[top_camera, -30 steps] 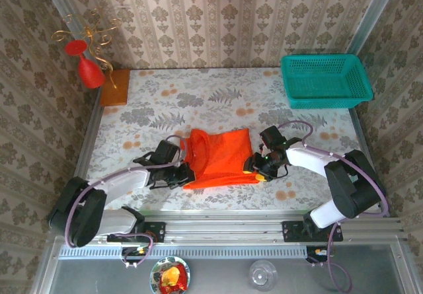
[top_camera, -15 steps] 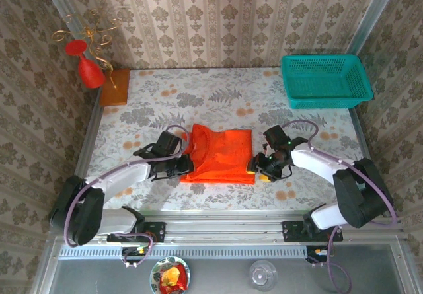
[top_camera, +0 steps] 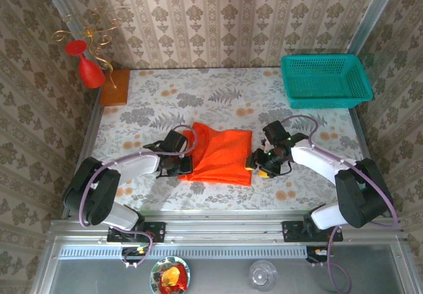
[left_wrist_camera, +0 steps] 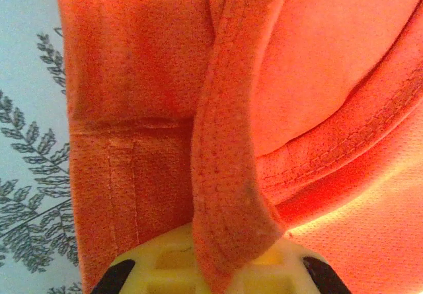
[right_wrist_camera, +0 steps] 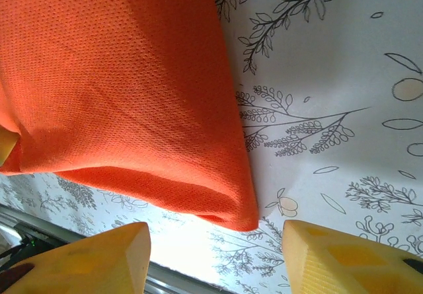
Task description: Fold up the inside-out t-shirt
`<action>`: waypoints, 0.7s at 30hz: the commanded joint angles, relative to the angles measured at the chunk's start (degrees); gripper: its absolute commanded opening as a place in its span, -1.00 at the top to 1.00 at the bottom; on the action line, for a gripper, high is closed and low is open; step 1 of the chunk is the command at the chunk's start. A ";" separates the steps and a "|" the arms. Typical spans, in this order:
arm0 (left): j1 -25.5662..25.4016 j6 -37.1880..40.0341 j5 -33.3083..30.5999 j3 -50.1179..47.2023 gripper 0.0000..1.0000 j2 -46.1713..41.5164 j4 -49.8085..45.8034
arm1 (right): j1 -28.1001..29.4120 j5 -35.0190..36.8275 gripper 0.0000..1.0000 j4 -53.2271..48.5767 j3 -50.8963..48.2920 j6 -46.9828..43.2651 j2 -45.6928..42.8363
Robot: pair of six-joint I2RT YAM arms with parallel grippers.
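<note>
Hem carried inward since a second ago: inside-out t-shirt (top_camera: 221, 155) now compact orange rectangle at table centre. At its left edge, left gripper (top_camera: 180, 164) pinched shut on cloth strip; right gripper (top_camera: 258, 164) jaws half apart, shirt corner between them, ungripped. Risk: left arm retreating unreleased would drag fold open. Floral-print table (top_camera: 198, 96), patterned wallpaper walls, teal basket (top_camera: 324, 79) in far right corner.

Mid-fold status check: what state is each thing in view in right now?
t-shirt: folded to a rough rectangle, lying mostly flat.
left gripper: shut on the t-shirt's left edge.
right gripper: open, at the t-shirt's near right corner, not gripping.
teal basket: upright, empty.
</note>
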 commanded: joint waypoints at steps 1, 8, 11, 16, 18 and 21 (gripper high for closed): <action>-1.13 1.16 -1.49 -0.24 0.77 -1.13 -2.30 | 1.16 -4.12 -0.13 1.43 2.63 0.15 1.74; -0.59 0.78 -6.84 0.53 0.35 -9.07 -9.87 | 4.77 -7.36 -0.13 7.04 3.63 1.49 7.20; -0.30 0.83 -7.09 2.09 0.28 -11.40 -12.24 | 4.86 -6.92 -0.13 7.50 2.99 1.49 8.67; -0.60 0.81 -4.26 4.45 0.29 -13.32 -13.94 | 4.86 0.69 -0.13 0.71 3.85 -0.64 9.80; -1.36 0.74 -1.22 4.67 0.39 -13.00 -12.73 | 4.86 1.25 -0.13 0.07 3.60 -0.83 9.26; -2.94 -0.35 4.26 3.55 0.56 -11.31 -8.02 | 4.95 0.77 -0.13 0.48 3.59 -0.22 8.05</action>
